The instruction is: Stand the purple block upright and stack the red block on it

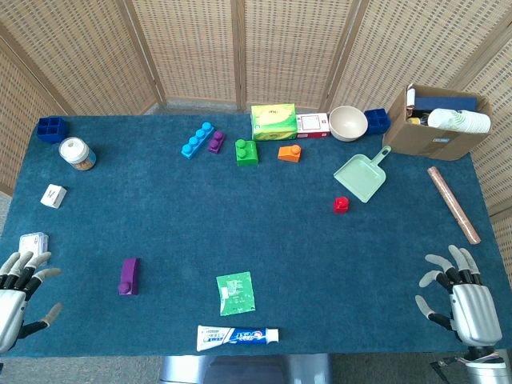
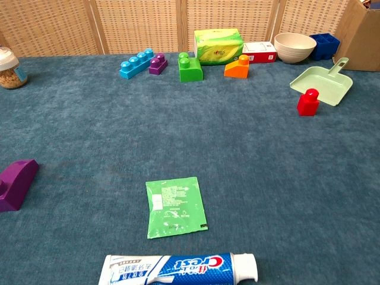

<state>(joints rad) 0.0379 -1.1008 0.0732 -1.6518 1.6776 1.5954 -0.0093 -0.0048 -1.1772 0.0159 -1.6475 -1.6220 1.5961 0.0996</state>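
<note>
Both blocks untouched; task not begun.
Purple block (image 1: pixel 129 276) lies flat near the released left robot hand (image 1: pixel 18 292); red block (image 1: pixel 342 204) nearer the right robot hand (image 1: pixel 460 292), also released.

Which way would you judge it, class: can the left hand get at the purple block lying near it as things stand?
Probably yes. The left hand is open at the table's near left edge, and the purple block lies on its side a short way to its right, with only bare blue cloth between them.
</note>
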